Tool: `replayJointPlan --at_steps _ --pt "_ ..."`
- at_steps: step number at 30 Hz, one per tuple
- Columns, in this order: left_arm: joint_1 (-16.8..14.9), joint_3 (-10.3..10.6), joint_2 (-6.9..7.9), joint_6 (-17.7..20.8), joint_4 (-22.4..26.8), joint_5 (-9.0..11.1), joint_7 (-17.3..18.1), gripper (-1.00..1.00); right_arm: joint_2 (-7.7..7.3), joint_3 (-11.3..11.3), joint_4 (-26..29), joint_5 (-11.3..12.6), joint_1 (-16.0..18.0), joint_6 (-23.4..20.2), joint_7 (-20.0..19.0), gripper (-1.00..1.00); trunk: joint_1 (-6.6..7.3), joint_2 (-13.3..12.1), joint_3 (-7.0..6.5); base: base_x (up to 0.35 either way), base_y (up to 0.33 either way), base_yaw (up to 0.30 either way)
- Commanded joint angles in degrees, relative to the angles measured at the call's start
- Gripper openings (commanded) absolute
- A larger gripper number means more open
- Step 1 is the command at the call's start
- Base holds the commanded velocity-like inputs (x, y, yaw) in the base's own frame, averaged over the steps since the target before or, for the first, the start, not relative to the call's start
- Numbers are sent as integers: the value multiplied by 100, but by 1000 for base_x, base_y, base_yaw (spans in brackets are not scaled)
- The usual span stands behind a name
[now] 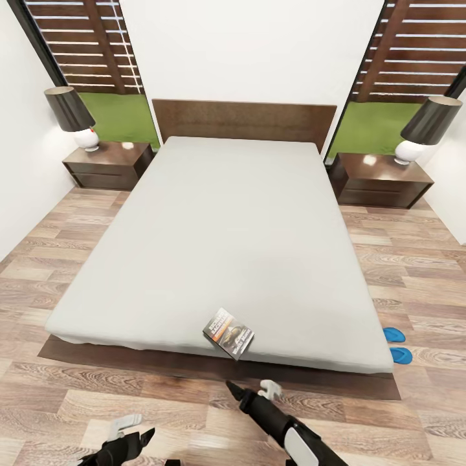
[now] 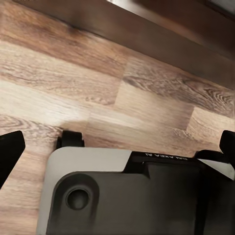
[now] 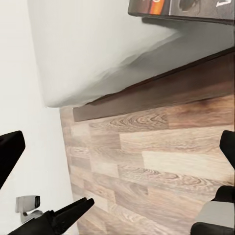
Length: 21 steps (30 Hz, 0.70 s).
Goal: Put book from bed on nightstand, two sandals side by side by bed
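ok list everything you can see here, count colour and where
bed: 1, light-grey mattress on dark brown frame, centre of room
book: 1, dark cover, near the foot edge of the mattress
sandals: 2, bright blue, on the floor beside the bed's right foot corner
nightstands: 2, dark brown, one either side of the headboard
lamps: 2, dark shade on white base, one per nightstand
floor: light wood planks
left gripper: open, over the floor
right gripper: open, low by the bed's foot, below the book
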<state>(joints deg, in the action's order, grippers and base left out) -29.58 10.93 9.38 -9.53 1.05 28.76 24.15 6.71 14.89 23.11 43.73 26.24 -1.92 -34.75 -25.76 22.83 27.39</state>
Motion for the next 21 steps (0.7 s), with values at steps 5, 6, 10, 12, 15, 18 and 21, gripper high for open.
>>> replayJointPlan --at_steps 5,6,10,12,15,18,21 --pt "-4 49 -1 -23 -8 104 20 100 -3 17 -7 873 4 -696 -495 100 -3 9 7 0 0 0" --pt "-4 49 0 -19 -8 107 20 100 -3 19 -8 1059 4 -798 -587 100 -3 9 7 0 0 0" --pt "-4 49 1 -15 -8 117 20 100 -7 19 -4 1441 4 -982 -801 100 -3 9 7 0 0 0" --pt "-4 53 -5 -14 -8 121 20 100 -11 0 -1 1662 4 -1017 -1443 100 -3 9 7 0 0 0" --pt "-4 55 -22 -14 -14 121 20 100 -12 -8 -6 1732 4 -1020 -1737 100 -3 9 7 0 0 0" --pt "16 52 -92 -14 -12 121 18 100 -12 -17 -4 1758 4 -1021 -1854 100 -3 9 7 0 0 0" --pt "42 50 -132 -14 -9 121 16 100 -12 -20 -2 1767 4 -1021 -1898 100 -3 9 7 0 0 0"
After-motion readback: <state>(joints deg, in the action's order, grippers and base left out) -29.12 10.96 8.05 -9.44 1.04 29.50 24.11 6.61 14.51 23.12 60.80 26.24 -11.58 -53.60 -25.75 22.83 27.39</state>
